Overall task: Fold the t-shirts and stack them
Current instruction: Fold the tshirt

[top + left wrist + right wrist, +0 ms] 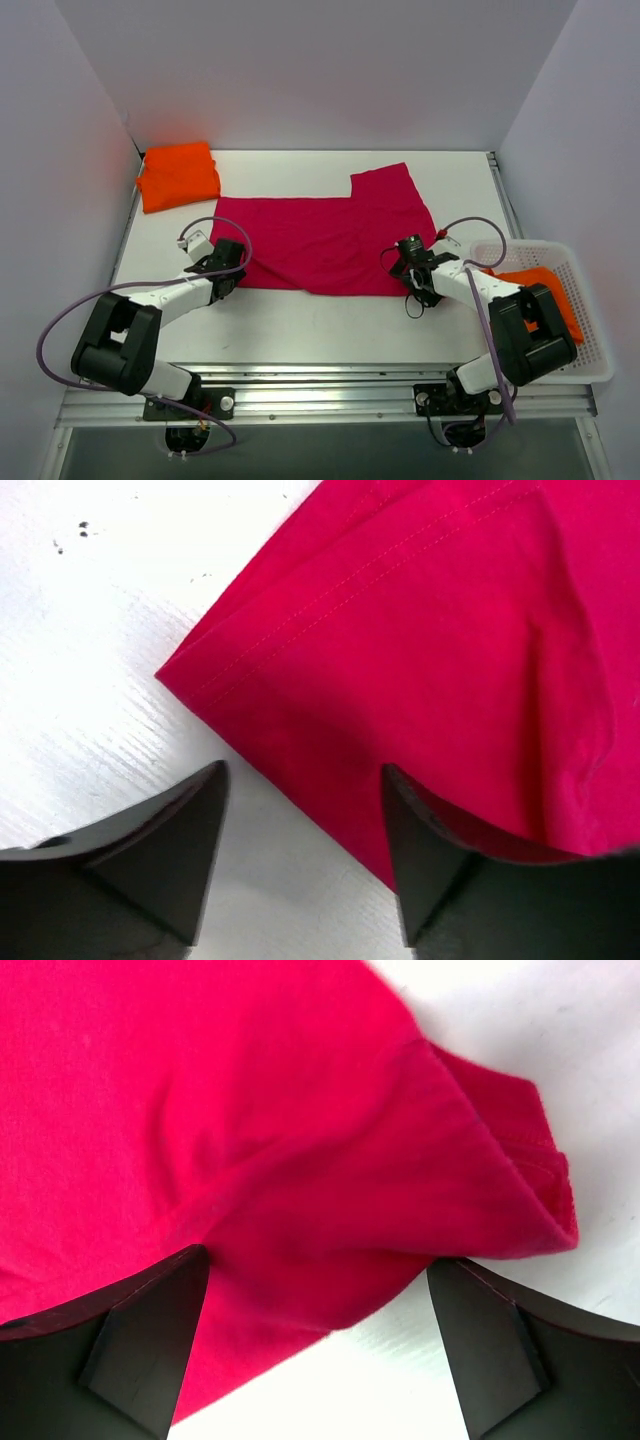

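The crimson-pink t-shirt [325, 235] lies spread flat on the white table, one sleeve sticking out at the far right. My left gripper [232, 255] is open at its near left corner; the left wrist view shows the hemmed corner [400, 650] just ahead of the jaws, the right finger [425, 860] at the cloth's edge. My right gripper [413, 262] is open at the near right corner; the bunched cloth [330, 1190] lies between and ahead of its fingers. A folded orange t-shirt [178, 176] sits at the far left. Another orange t-shirt [545, 290] lies in the basket.
The white mesh basket [580, 330] stands at the right edge of the table, beside my right arm. White walls close in the table at the back and both sides. A metal rail runs along the near edge.
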Robot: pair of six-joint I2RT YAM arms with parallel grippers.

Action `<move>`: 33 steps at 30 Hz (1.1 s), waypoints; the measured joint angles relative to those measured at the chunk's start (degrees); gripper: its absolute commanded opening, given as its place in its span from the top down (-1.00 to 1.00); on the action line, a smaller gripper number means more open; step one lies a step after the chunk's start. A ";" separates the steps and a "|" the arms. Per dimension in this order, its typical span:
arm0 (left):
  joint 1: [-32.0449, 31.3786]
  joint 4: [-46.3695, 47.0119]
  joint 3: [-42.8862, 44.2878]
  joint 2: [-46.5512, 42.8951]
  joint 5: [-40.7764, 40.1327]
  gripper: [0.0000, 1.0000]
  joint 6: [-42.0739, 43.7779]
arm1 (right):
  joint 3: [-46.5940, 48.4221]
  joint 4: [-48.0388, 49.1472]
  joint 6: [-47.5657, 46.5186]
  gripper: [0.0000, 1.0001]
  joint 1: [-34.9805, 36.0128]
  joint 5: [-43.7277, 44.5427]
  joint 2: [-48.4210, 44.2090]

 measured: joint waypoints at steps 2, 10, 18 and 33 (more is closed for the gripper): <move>0.00 0.28 0.42 0.90 -0.66 -0.10 -0.46 | 0.04 0.39 -0.22 -0.66 -0.94 -0.02 0.07; 0.09 0.68 3.23 5.27 -2.64 0.95 -2.16 | 0.02 0.63 -2.43 0.50 -6.47 -0.55 0.39; 0.26 -0.09 3.32 4.76 -2.23 0.95 -2.73 | 0.28 2.49 -4.09 1.00 -9.66 -2.51 1.27; -0.04 -8.66 -1.51 -11.02 -0.04 0.01 -5.70 | 0.22 -1.22 -3.76 0.05 -13.11 -3.34 -0.44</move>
